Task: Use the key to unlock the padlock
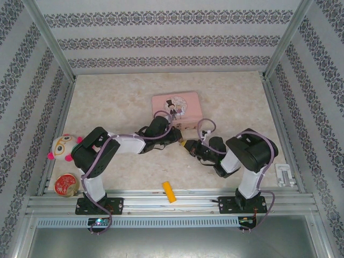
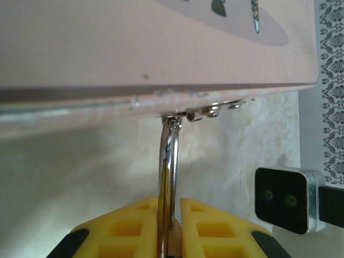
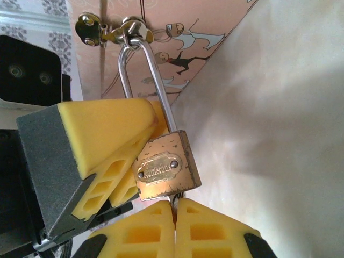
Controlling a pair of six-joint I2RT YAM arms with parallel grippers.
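Padlock (image 3: 164,172), scuffed brass, silver-shackled

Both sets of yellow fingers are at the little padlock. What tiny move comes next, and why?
Probably twist the right fingers to turn the key: its tip seems seated under the padlock, whose shackle the left fingers grip steady.

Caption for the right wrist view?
Left gripper grips the padlock by its shackle; right gripper holds the key under it.
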